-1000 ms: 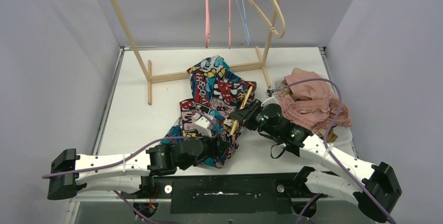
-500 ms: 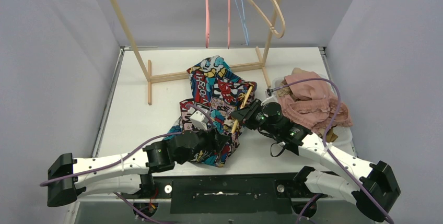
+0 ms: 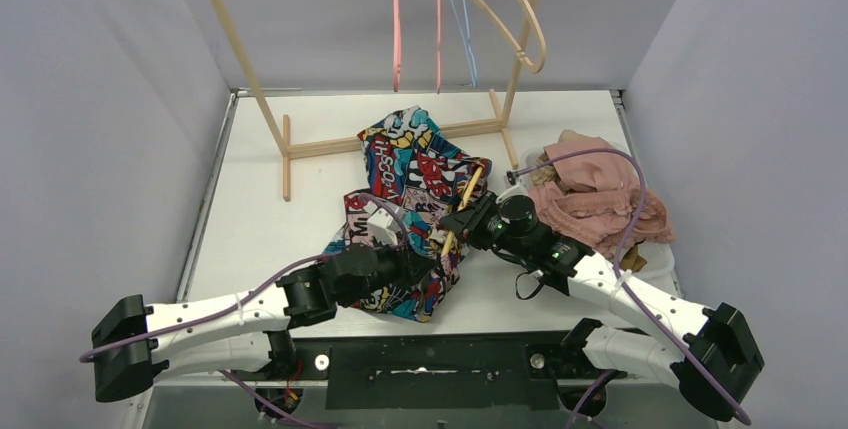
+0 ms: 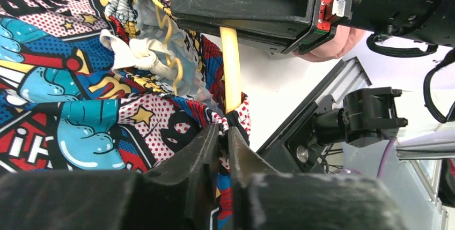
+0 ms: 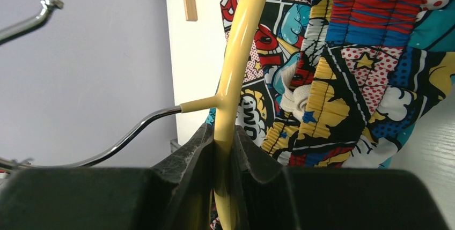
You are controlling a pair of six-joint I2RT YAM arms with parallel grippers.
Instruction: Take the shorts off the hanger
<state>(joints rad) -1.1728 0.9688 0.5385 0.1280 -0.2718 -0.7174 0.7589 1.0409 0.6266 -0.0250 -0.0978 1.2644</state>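
Cloth is pinched nearest the arm bases: the left gripper [image 4: 222, 133] has its jaws pressed together on the near hem of the comic-print shorts [image 3: 410, 164], just beside the tip of the cream hanger [image 5: 236, 64]. The hanger's end disappears into that fabric. The right gripper [image 5: 224, 136] is clamped on the hanger's bar beside its metal hook. The shorts lie crumpled mid-table. To the right a heap of pink shorts [image 3: 595, 199] sits on what looks like a pale tray [image 3: 655, 264]; whether it has walls I cannot tell. Farthest stands the wooden rack [image 3: 240, 49], with bare hangers [image 3: 395, 19] hanging from it.
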